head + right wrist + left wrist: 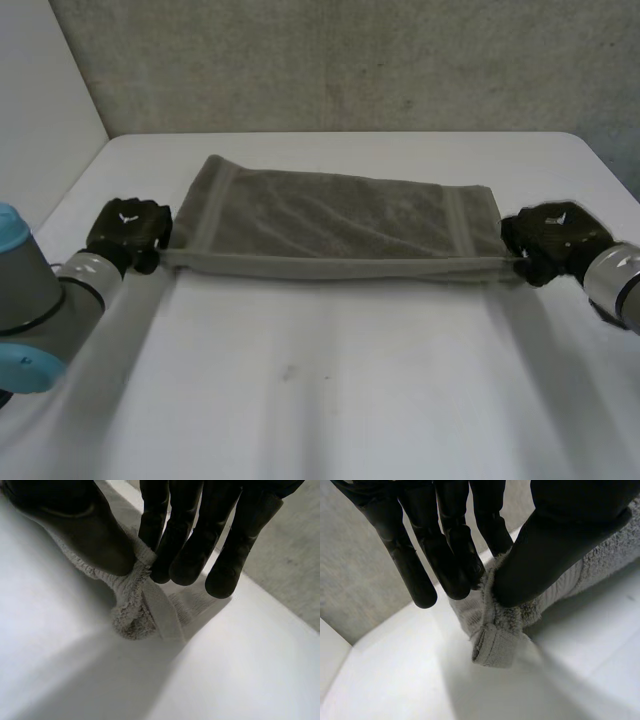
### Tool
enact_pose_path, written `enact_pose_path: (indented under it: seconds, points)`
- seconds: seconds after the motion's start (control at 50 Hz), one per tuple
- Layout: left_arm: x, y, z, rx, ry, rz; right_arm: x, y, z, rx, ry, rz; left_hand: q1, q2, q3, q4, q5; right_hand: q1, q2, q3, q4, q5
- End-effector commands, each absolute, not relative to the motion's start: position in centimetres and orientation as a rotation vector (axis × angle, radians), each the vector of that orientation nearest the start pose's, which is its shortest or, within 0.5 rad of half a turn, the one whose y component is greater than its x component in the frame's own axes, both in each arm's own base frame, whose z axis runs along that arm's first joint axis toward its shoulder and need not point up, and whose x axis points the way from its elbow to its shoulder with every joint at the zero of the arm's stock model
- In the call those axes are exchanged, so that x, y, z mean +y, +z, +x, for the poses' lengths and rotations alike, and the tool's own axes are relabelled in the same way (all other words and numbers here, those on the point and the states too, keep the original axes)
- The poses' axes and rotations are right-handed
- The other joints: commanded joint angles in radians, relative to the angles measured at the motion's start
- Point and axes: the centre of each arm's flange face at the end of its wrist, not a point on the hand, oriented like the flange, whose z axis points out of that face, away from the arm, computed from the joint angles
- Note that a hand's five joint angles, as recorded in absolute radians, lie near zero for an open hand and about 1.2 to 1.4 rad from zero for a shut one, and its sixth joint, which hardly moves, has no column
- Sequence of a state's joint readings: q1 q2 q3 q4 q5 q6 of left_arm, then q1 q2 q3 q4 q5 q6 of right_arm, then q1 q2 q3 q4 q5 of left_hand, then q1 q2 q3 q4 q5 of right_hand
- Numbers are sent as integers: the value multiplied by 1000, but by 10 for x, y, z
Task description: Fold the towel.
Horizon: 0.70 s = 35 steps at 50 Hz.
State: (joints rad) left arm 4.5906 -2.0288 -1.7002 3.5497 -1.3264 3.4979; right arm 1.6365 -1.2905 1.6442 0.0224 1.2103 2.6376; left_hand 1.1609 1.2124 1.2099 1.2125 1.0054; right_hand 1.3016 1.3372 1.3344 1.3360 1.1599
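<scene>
My left hand point(128, 228) and right hand point(553, 238) each pinched a lower corner of the grey terry towel point(330, 215), stretched across mid-frame on the white bench point(330, 400); folding, I judged, was barely begun.

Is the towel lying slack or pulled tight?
Tight: the towel stretches straight between the left hand and right hand, each pinching a near corner.

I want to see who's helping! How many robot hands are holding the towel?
2. The left hand pinches the towel at its near left corner; the right hand pinches its near right corner.
</scene>
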Motion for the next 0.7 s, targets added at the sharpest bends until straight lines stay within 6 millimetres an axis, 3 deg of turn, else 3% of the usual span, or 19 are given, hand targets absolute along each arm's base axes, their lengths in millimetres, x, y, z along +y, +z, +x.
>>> enact_pose_path:
  seconds: [0.02, 0.04, 0.06, 0.08, 0.1, 0.12, 0.14, 0.16, 0.28, 0.34, 0.38, 0.44, 0.48, 0.5, 0.54, 0.6, 0.64, 0.66, 0.7]
  points:
    - [-309, 240, -195, 2019, -2264, 798, -296, 293, 180, 2111, -2163, -1004, 235, 184, 186, 184, 216, 95, 59, 62, 60, 62]
    - [-299, 262, -193, 1945, -2309, 794, -296, 293, 180, 2110, -2164, -1004, 235, 184, 186, 184, 216, 95, 59, 62, 60, 62]
    - [-298, 262, -193, 1944, -2310, 793, -292, 311, 177, 2069, -2239, -1009, 235, 184, 186, 184, 216, 95, 59, 62, 60, 62]
    - [-286, 283, -192, 1876, -2351, 789, -287, 328, 174, 2042, -2296, -1004, 235, 184, 186, 184, 216, 95, 59, 62, 60, 62]
    - [-276, 301, -189, 1819, -2382, 777, -287, 328, 174, 2042, -2297, -1004, 235, 184, 186, 184, 216, 95, 59, 62, 60, 62]
    - [-276, 302, -189, 1818, -2383, 777, -283, 341, 170, 2039, -2319, -995, 235, 184, 186, 184, 216, 95, 59, 62, 60, 62]
    - [-266, 315, -187, 1780, -2402, 771, -280, 351, 164, 2066, -2322, -981, 235, 184, 186, 184, 216, 95, 59, 62, 60, 62]
    - [-259, 321, -186, 1770, -2407, 768, -280, 351, 164, 2066, -2322, -980, 235, 184, 186, 184, 216, 95, 59, 62, 60, 62]
    - [-253, 317, -185, 1843, -2359, 792, -277, 363, 143, 2261, -2209, -1045, 235, 184, 186, 184, 216, 95, 59, 62, 60, 62]
    - [-255, 310, -187, 1900, -2336, 845, -288, 346, 143, 2344, -2087, -1175, 235, 184, 186, 184, 216, 95, 59, 62, 60, 62]
    - [-268, 282, -193, 2034, -2263, 915, -300, 336, 141, 2383, -2040, -1235, 235, 184, 186, 184, 216, 95, 59, 62, 60, 62]
    - [-278, 265, -195, 2110, -2213, 938, -318, 313, 142, 2433, -1919, -1334, 235, 184, 186, 184, 216, 95, 59, 62, 60, 62]
    - [-299, 236, -197, 2222, -2123, 954, -326, 301, 146, 2443, -1849, -1369, 235, 184, 186, 184, 216, 95, 59, 62, 60, 62]
    - [-299, 236, -198, 2222, -2123, 954, -333, 288, 149, 2451, -1784, -1396, 235, 184, 186, 184, 216, 95, 59, 62, 60, 62]
    - [-326, 207, -201, 2275, -2033, 995, -342, 275, 155, 2449, -1735, -1422, 235, 184, 186, 184, 216, 95, 59, 62, 60, 62]
    - [-338, 196, -203, 2263, -1992, 1040, -358, 254, 173, 2435, -1682, -1492, 235, 184, 186, 184, 216, 95, 59, 62, 60, 62]
    - [-364, 187, -208, 2172, -1938, 1131, -367, 248, 182, 2434, -1695, -1519, 235, 184, 186, 184, 216, 95, 59, 62, 60, 62]
    - [-364, 187, -208, 2172, -1937, 1132, -377, 248, 189, 2431, -1741, -1539, 235, 184, 186, 184, 216, 95, 59, 62, 60, 62]
    - [-394, 203, -211, 2043, -1977, 1110, -391, 254, 193, 2424, -1837, -1530, 235, 184, 186, 184, 216, 95, 59, 62, 60, 62]
